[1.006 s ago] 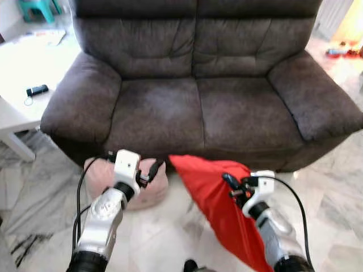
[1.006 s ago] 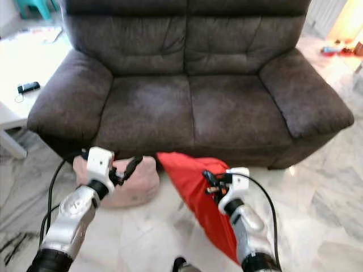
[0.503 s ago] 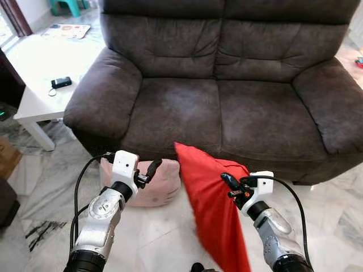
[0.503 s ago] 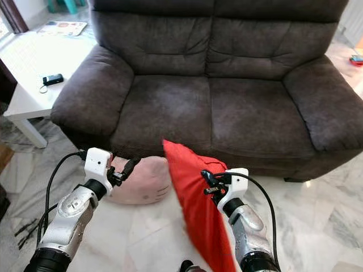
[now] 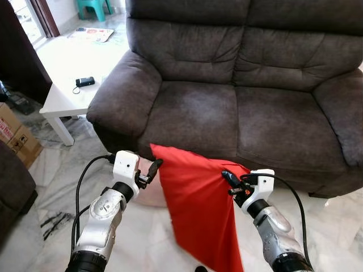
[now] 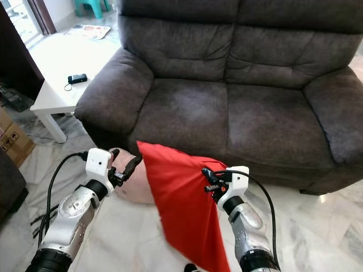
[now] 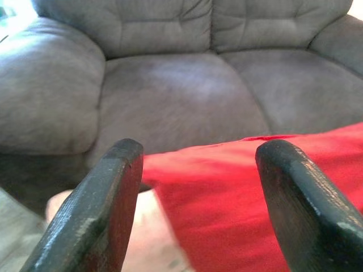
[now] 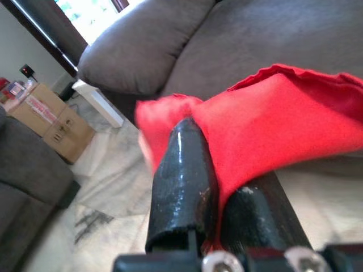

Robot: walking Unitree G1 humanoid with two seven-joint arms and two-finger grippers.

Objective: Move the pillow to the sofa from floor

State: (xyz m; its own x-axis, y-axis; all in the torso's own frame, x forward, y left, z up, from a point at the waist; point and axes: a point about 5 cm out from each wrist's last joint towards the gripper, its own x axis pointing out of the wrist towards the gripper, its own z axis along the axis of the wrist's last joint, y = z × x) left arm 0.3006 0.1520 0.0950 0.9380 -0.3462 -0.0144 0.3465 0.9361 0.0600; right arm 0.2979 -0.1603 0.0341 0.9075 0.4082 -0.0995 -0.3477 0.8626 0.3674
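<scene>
A red pillow (image 5: pixel 195 209) hangs off the floor in front of the dark brown sofa (image 5: pixel 227 107). My right gripper (image 5: pixel 228 182) is shut on the pillow's right edge, and the red cloth (image 8: pixel 272 119) is pinched between its fingers (image 8: pixel 184 181) in the right wrist view. My left gripper (image 5: pixel 153 168) is open, level with the pillow's upper left corner, which lies between its two fingers (image 7: pixel 108 209) in the left wrist view. A pink pillow (image 6: pixel 131 184) lies on the floor behind the red one, mostly hidden.
A white low table (image 5: pixel 74 79) with a small black device (image 5: pixel 85 81) stands left of the sofa. Cardboard boxes (image 5: pixel 14 136) and a dark seat (image 5: pixel 14 190) sit at the far left. The floor is pale marble (image 5: pixel 51 175).
The camera has swung left, bringing the table and boxes into view. The red pillow has swung left and spread wider, now hiding most of the pink pillow; its corner reaches my left gripper.
</scene>
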